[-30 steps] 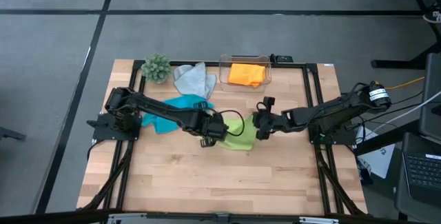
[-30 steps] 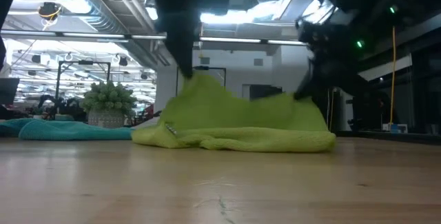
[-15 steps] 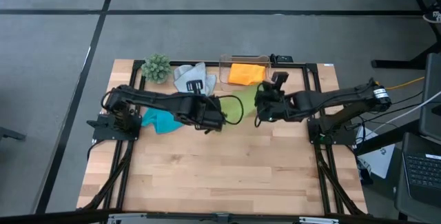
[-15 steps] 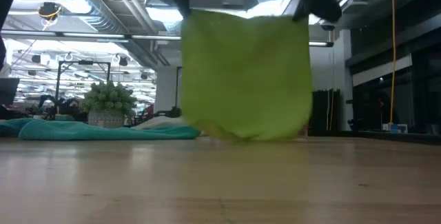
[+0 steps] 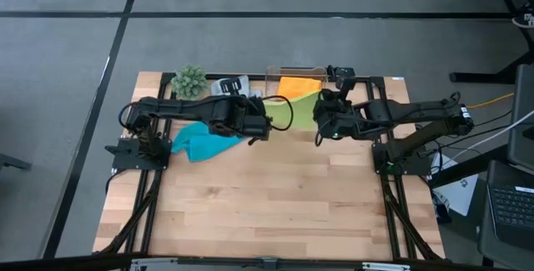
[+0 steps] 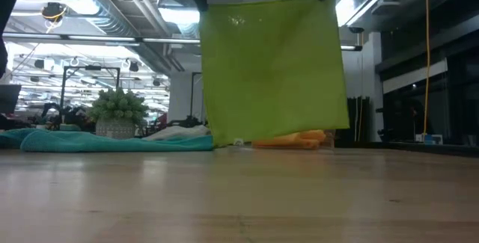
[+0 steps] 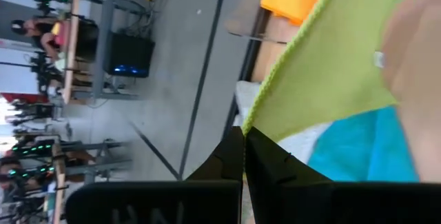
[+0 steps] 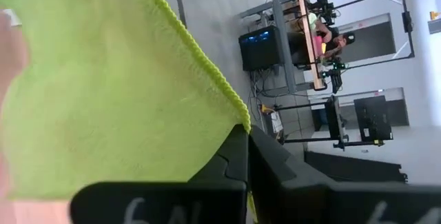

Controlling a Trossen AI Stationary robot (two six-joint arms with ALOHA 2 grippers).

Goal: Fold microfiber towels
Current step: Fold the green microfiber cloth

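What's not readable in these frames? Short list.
- Grey towel: high view, mostly under the left arm; its fold state is unknown.
- Clear box: high view, its front wall is behind the lifted green towel.
- Orange towel: low view, only a strip shows below the green towel.
- Both grippers: low view, cut off by the top edge.
- Blue towel: high view, partly under the left arm.

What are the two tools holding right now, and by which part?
The lime green towel, hung between them: left tool shut on one top corner, right tool shut on the other.
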